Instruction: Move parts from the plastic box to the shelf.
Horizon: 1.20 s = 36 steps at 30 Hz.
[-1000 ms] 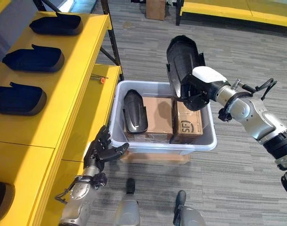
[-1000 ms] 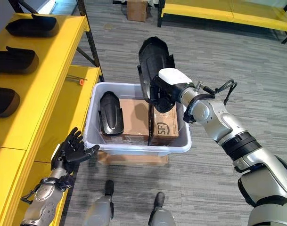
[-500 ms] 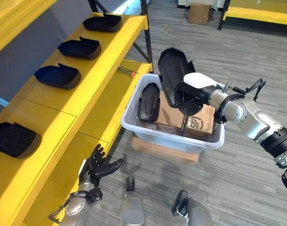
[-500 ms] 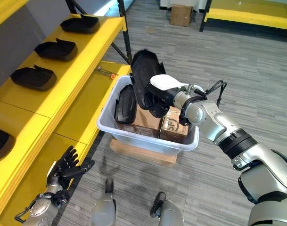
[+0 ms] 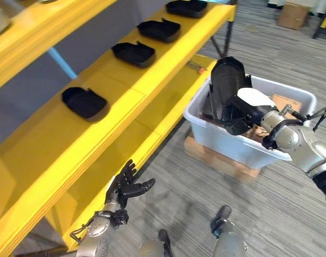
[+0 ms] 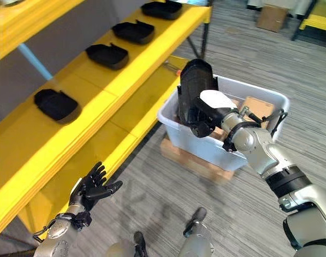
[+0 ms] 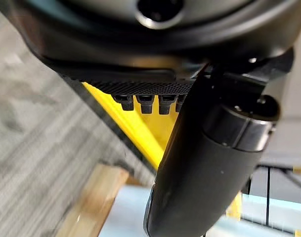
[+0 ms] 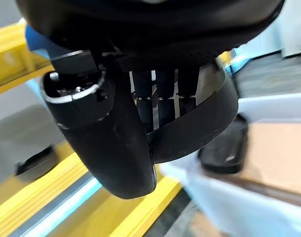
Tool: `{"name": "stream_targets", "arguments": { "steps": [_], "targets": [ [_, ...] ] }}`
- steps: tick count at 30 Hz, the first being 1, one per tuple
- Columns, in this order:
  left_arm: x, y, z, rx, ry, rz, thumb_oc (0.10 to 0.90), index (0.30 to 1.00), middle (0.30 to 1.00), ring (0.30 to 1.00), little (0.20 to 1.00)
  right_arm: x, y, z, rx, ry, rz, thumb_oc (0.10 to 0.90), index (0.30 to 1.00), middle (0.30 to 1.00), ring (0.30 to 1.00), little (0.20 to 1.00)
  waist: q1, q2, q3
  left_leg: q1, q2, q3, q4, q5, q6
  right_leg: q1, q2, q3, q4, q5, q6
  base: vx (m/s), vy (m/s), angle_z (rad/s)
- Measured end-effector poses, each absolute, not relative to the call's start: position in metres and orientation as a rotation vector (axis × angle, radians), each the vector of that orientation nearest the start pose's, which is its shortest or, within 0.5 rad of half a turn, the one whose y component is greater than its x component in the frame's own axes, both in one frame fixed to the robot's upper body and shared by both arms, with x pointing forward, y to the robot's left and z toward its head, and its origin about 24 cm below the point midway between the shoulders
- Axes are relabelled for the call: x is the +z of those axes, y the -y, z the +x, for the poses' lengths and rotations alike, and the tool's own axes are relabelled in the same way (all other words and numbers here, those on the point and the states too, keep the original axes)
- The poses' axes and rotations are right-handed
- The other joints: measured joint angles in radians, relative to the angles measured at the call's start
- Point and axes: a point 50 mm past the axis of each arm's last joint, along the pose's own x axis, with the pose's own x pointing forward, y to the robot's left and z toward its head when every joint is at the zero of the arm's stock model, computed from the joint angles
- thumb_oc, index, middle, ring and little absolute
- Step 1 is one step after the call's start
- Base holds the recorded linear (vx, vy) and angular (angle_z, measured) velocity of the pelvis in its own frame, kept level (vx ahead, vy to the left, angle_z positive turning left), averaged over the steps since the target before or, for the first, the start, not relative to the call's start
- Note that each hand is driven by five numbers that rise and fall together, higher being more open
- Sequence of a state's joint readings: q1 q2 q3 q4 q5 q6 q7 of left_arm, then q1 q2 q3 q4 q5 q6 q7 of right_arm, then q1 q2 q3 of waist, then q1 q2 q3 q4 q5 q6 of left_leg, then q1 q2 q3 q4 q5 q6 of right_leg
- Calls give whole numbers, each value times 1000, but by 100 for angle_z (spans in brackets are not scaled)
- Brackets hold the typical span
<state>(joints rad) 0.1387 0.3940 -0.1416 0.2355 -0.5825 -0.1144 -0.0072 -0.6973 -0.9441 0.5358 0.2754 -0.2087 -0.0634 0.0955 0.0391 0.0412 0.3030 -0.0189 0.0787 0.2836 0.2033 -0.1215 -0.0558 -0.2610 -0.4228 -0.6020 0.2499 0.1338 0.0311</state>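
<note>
We held black part (image 5: 227, 85) curled in right hand (image 5: 243, 110) above plastic box (image 5: 227, 143). Left hand (image 5: 125, 187) low, fingers spread, empty. Advice: carry level toward shelf (image 5: 125, 85), into free gap.

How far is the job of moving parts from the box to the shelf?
Done: four parts already lie on the shelf. In hand: the right hand grips one part above the box. Left: place it; another part lies in the box. The left hand hangs open.

right hand (image 8: 140, 98) curled round black part (image 8: 199, 131) | another part (image 8: 224, 148) on cardboard | yellow shelf (image 8: 21, 207)
</note>
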Motion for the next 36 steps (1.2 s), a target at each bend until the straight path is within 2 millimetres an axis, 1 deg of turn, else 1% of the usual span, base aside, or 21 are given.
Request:
{"name": "stream_targets", "arguments": {
  "steps": [3,7,12,15,18,19,20,21,23,24,25,27,28,29,30,31,32,33,34,35,36],
  "targets": [
    [-23,-225,207,51,-286,-175,900,1000,1000,1000,1000,171,216,342,312,208,-1305,400,300,300,300,300,24,-26,2,-3,0,-24,1,4,-6,25,6,-20,-21,36,-37,23,53,26],
    [-21,-229,207,67,-279,-170,900,1000,1000,1000,1000,169,213,342,320,210,-1301,400,300,300,300,300,20,-79,-2,15,1,-42,-10,9,-9,58,10,-41,-37,41,-35,49,60,12],
    [-21,-231,207,76,-274,-173,900,1000,1000,1000,1000,169,212,343,315,212,-1289,400,300,300,300,300,20,-106,-17,31,2,-42,-18,8,-10,77,19,-41,-57,49,-27,13,46,-1],
    [-19,-236,206,94,-266,-172,900,1000,1000,1000,1000,165,210,344,319,208,-1275,400,300,300,300,300,28,-124,-28,19,2,-43,-9,-1,-8,82,25,-40,-72,60,-24,-4,90,-1],
    [-21,-236,204,93,-274,-171,900,1000,1000,1000,1000,163,206,345,326,207,-1260,400,300,300,300,300,43,-128,-29,16,-4,-46,26,-21,-2,101,22,-39,-82,70,-17,-3,158,7],
    [-21,-235,203,90,-275,-165,900,1000,1000,1000,1000,161,205,345,324,202,-1266,400,300,300,300,300,45,-129,-29,7,-9,-56,59,-40,13,118,9,-48,-86,78,-11,-6,114,18],
    [-21,-235,203,90,-276,-165,900,1000,1000,1000,1000,161,205,345,324,202,-1270,400,300,300,300,300,44,-130,-29,5,-11,-65,63,-40,13,122,3,-51,-87,82,-7,-8,185,35],
    [-21,-236,202,96,-278,-163,900,1000,1000,1000,1000,160,204,345,326,203,-1268,400,300,300,300,300,48,-136,-31,-2,-27,-73,79,-48,24,129,-12,-42,-99,101,16,-3,224,30],
    [-23,-238,200,101,-286,-143,900,1000,1000,1000,1000,158,201,345,334,206,-1269,400,300,300,300,300,47,-141,-32,-31,-53,-86,118,-63,41,140,-33,-38,-104,128,23,21,262,36],
    [-22,-239,200,99,-285,-136,900,1000,1000,1000,1000,156,200,345,338,206,-1269,400,300,300,300,300,49,-141,-32,-45,-61,-95,144,-79,54,145,-41,-30,-108,139,35,43,201,39],
    [-22,-239,200,102,-286,-132,900,1000,1000,1000,1000,153,198,344,345,203,-1260,400,300,300,300,300,51,-143,-32,-63,-75,-98,179,-99,77,148,-63,-22,-105,164,41,46,173,30],
    [-22,-240,200,104,-288,-130,900,1000,1000,1000,1000,145,196,342,361,191,-1245,400,300,300,300,300,49,-144,-32,-67,-87,-105,192,-107,101,146,-84,18,-107,223,45,-21,99,22],
    [-22,-241,200,108,-287,-128,900,1000,1000,1000,1000,141,195,341,372,184,-1240,400,300,300,300,300,49,-144,-32,-66,-91,-110,193,-105,110,146,-88,43,-104,262,56,-22,69,25],
    [-21,-242,201,113,-284,-127,900,1000,1000,1000,1000,138,195,339,379,180,-1237,400,300,300,300,300,39,-150,-33,-63,-106,-132,188,-91,111,129,-90,122,-78,270,50,57,72,46],
    [-21,-244,202,121,-279,-126,900,1000,1000,1000,1000,136,194,338,386,179,-1234,400,300,300,300,300,19,-157,-34,-62,-120,-153,175,-78,123,100,-91,238,-31,238,59,73,85,60],
    [-20,-248,205,128,-278,-116,900,1000,1000,1000,1000,133,193,335,397,179,-1225,400,300,300,300,300,5,-155,-33,-59,-121,-180,152,-69,142,58,-7,475,9,98,119,52,57,53],
    [-20,-253,207,132,-285,-97,900,1000,1000,1000,1000,130,191,332,411,184,-1220,400,300,300,300,300,-1,-154,-31,-47,-115,-184,118,-48,147,37,53,570,10,25,151,62,8,29],
    [-22,-256,206,145,-298,-91,900,1000,1000,1000,1000,127,190,329,426,181,-1215,400,300,300,300,300,-8,-156,-31,-17,-120,-175,64,-13,141,20,85,545,-11,5,150,66,-46,18],
    [-23,-256,205,145,-304,-90,900,1000,1000,1000,1000,125,191,328,432,176,-1215,400,300,300,300,300,-14,-156,-31,0,-127,-178,41,-5,140,24,87,498,-33,9,146,78,-65,16],
    [-24,-254,206,138,-304,-92,900,1000,1000,1000,1000,123,193,328,425,161,-1214,400,300,300,300,300,-24,-161,-31,21,-145,-184,20,-9,151,26,91,448,-85,10,148,60,-61,31],
    [-23,-253,207,132,-302,-92,900,1000,1000,1000,1000,123,195,328,417,156,-1210,400,300,300,300,300,-34,-163,-30,21,-155,-203,21,-12,152,37,99,449,-113,11,147,49,-49,39]
  ]
}}
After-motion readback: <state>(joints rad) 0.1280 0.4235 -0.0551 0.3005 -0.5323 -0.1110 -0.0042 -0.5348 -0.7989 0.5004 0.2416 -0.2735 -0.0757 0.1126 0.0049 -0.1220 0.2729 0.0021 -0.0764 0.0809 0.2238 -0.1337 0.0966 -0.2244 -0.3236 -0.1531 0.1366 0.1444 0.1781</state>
